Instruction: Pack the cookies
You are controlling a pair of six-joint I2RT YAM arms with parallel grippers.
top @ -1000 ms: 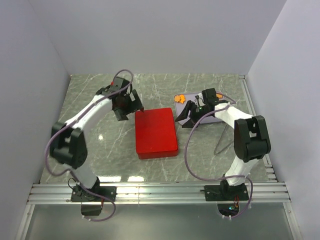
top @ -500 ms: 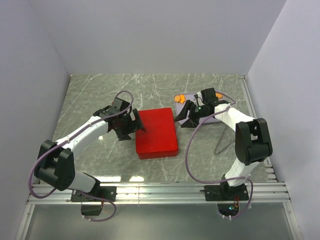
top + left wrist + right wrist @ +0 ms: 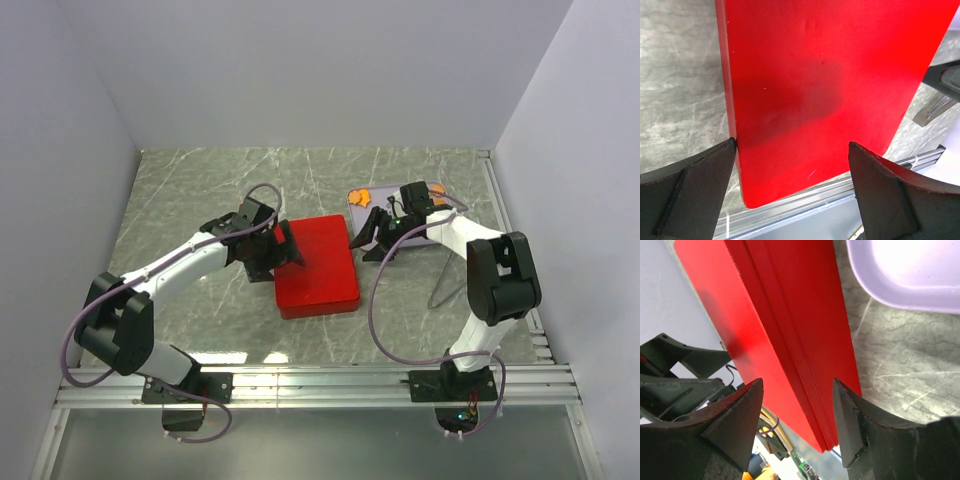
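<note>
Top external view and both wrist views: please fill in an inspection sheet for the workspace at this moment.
Surface: grey marbled table; no spills seen.
Job's things: orange cookies on the lavender tray; other colours not visible.
Clutter: a thin grey V-shaped object at the right, below the tray; the red box lies closed at the centre.
Grippers: left gripper open at the box's left edge; right gripper open, the box's right edge between its fingers.
Cables: purple cables loop along both arms; the right one hangs beside the box.
Surroundings: plain walls on three sides; aluminium rail at the near edge.
</note>
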